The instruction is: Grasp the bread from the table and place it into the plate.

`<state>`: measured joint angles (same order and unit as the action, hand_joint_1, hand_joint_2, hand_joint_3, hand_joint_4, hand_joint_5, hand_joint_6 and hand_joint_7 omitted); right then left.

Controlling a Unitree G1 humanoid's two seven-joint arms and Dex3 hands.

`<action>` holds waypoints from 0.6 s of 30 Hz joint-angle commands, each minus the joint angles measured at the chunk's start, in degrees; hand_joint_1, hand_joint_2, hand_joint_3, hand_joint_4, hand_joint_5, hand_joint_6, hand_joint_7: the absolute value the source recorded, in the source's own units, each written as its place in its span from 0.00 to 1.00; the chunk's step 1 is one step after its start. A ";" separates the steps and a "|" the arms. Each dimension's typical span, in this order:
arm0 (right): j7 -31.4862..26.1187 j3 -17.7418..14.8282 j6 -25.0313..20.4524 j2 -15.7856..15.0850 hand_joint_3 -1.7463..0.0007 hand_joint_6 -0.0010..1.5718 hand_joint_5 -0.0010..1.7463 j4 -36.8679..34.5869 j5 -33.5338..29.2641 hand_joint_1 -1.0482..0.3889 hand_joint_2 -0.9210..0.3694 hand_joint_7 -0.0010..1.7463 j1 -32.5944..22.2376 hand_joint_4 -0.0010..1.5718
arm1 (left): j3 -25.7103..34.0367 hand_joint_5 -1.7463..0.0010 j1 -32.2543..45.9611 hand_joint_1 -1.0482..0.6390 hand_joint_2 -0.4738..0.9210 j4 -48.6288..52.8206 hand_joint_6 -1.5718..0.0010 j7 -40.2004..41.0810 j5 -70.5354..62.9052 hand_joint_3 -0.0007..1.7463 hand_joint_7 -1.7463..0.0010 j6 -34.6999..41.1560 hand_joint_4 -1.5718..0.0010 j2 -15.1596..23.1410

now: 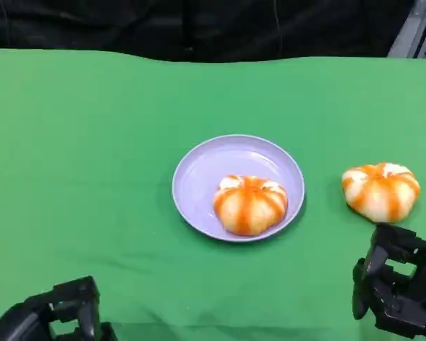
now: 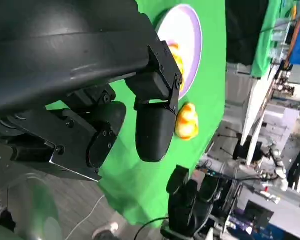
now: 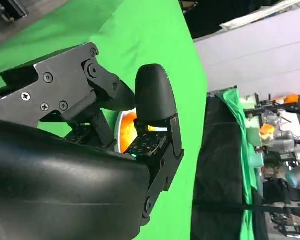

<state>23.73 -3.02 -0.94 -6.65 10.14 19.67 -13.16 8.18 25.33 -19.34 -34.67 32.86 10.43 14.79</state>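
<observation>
While plate (image 1: 199,165) at frame centre holds one bread (image 1: 249,204):
Second bread (image 1: 381,190): right, on table (image 1: 78,142).
Right hand (image 1: 397,288): lower right, fingers released, empty.
Left hand (image 1: 53,312): lower left, released.

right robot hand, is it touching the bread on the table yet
Apart. In the head view a strip of green cloth shows between the right robot hand and the bread on the table, which lies beside the plate.

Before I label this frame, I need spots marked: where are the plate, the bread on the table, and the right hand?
plate (image 1: 199,170): head view, bare lilac surface.
bread on the table (image 1: 380,190): head view, top of the bun.
right hand (image 1: 396,288): head view, middle of the black fingers.
</observation>
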 commanded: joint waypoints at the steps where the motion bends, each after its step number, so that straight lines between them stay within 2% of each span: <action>1: 0.07 -0.47 0.19 -0.87 0.42 0.51 0.99 0.73 -0.05 0.66 0.25 0.85 -0.08 0.56 | 0.44 0.00 -0.76 0.69 0.78 -0.69 0.51 -0.08 0.35 0.82 0.00 0.57 0.40 0.74; 8: -0.50 -0.18 -0.69 -0.67 0.42 0.52 0.99 1.69 0.05 0.66 0.24 0.86 -0.34 0.57 | 0.47 0.00 -1.16 0.70 0.81 -2.39 0.51 1.87 0.36 0.81 0.00 2.44 0.39 0.17; 12: 0.07 -0.23 0.82 -0.25 0.43 0.52 0.99 0.79 0.20 0.64 0.24 0.86 -0.22 0.56 | 0.48 0.00 -1.39 0.70 0.81 -3.04 0.51 3.11 0.58 0.80 0.00 3.74 0.39 -0.13; 18: -0.39 -0.21 -0.32 -0.48 0.45 0.53 0.98 1.72 0.16 0.64 0.23 0.86 -0.52 0.57 | 0.49 0.00 -1.82 0.72 0.84 -3.72 0.50 4.29 0.79 0.80 0.00 5.01 0.37 -0.40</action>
<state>23.60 -2.92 -0.92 -6.57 10.70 19.68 -13.29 8.30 23.70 -22.03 -31.17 33.33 14.90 14.09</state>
